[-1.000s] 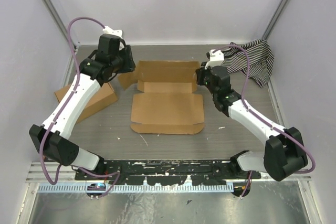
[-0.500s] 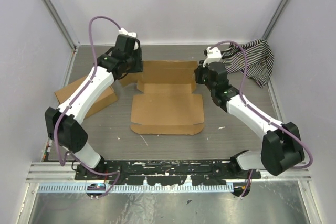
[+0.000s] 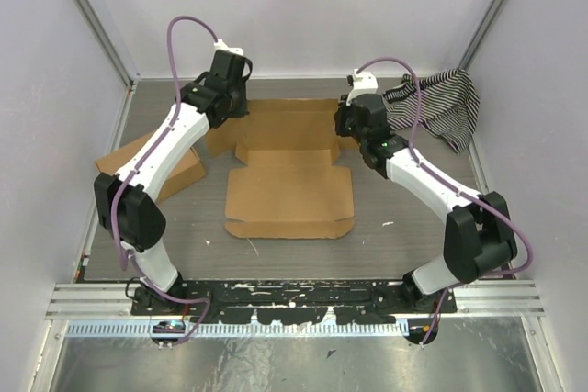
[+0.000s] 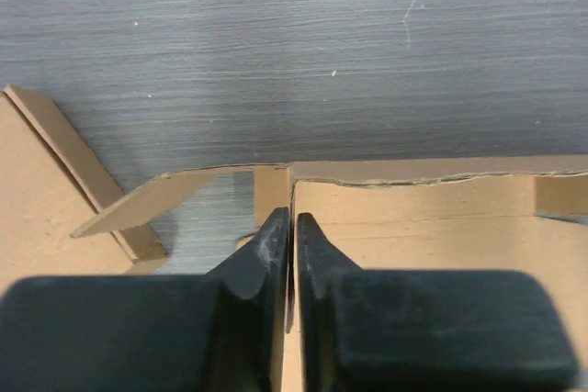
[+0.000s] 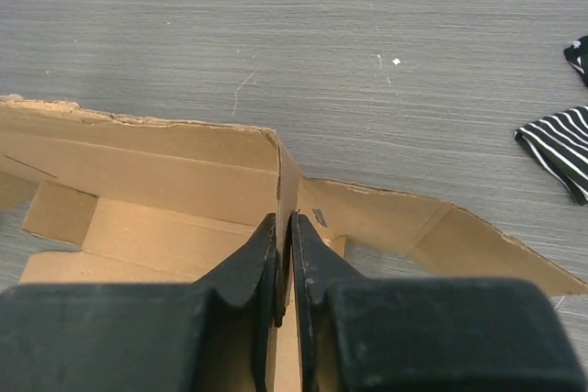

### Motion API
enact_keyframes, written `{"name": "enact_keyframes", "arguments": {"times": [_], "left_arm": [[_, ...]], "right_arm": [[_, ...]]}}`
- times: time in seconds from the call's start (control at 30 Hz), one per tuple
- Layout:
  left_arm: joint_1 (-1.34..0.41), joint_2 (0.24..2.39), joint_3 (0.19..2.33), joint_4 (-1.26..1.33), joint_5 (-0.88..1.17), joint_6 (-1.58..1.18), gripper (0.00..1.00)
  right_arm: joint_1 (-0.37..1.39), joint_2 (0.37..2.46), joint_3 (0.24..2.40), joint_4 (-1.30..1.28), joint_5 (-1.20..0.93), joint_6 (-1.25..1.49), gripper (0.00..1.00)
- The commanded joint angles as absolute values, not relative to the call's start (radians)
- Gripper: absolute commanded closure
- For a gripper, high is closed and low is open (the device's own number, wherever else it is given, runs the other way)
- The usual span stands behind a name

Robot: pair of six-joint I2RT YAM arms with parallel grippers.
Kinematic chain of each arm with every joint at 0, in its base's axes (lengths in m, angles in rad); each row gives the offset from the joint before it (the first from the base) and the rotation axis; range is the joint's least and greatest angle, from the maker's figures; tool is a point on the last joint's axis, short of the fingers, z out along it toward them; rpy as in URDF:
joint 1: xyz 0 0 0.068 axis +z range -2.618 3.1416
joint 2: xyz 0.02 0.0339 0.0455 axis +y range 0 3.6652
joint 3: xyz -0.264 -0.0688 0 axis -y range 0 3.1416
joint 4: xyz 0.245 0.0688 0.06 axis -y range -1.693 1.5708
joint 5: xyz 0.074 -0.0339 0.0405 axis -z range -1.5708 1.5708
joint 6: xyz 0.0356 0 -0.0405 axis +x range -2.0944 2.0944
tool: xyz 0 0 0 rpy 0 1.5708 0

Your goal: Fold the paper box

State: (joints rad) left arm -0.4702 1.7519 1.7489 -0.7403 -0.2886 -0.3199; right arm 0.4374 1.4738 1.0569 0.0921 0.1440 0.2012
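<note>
The paper box (image 3: pixel 289 195) lies in the middle of the table as a brown cardboard mailer, its front panel flat and its far part partly raised. My left gripper (image 3: pixel 239 113) is at its far left corner. The left wrist view shows that gripper (image 4: pixel 292 223) shut on the thin upright edge of the box's side wall (image 4: pixel 432 227). At the far right corner is my right gripper (image 3: pixel 343 128). Seen from the right wrist, it (image 5: pixel 284 223) pinches the standing right side wall of the box (image 5: pixel 156 190), and a loose flap (image 5: pixel 432 227) spreads out to the right.
A squarer brown cardboard box (image 3: pixel 181 176) sits on the left, partly under my left arm. A black-and-white striped cloth (image 3: pixel 446 107) lies at the back right, and it (image 5: pixel 560 149) also shows at the right wrist view's edge. Metal enclosure walls surround the table.
My left arm has swung back to the box's far left corner and its gripper has closed on the side wall. The right gripper has moved slightly back, and the box's far part has shifted with it.
</note>
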Motion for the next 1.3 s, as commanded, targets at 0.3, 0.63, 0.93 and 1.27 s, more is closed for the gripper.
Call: {"name": "enact_keyframes", "arguments": {"times": [0.3,0.63,0.93,1.27], "left_arm": [[-0.474,1.714,1.523,-0.543,-0.342,-0.360,1.00],[-0.483,1.574,1.237,-0.234,-0.407,-0.381,1.00],[-0.483,1.580,1.236,-0.228,-0.399,-0.387,1.00],[-0.483,1.685,1.374,-0.390,-0.409,-0.421,1.00]], "right_arm": [[0.442,1.475,1.319,-0.274,0.168,0.188,0.38],[0.350,1.467,1.301,-0.229,0.250,0.168,0.45],[0.056,1.557,1.180,0.015,0.008,0.212,0.49],[0.041,1.874,1.302,0.080,-0.361,0.091,0.50]]}}
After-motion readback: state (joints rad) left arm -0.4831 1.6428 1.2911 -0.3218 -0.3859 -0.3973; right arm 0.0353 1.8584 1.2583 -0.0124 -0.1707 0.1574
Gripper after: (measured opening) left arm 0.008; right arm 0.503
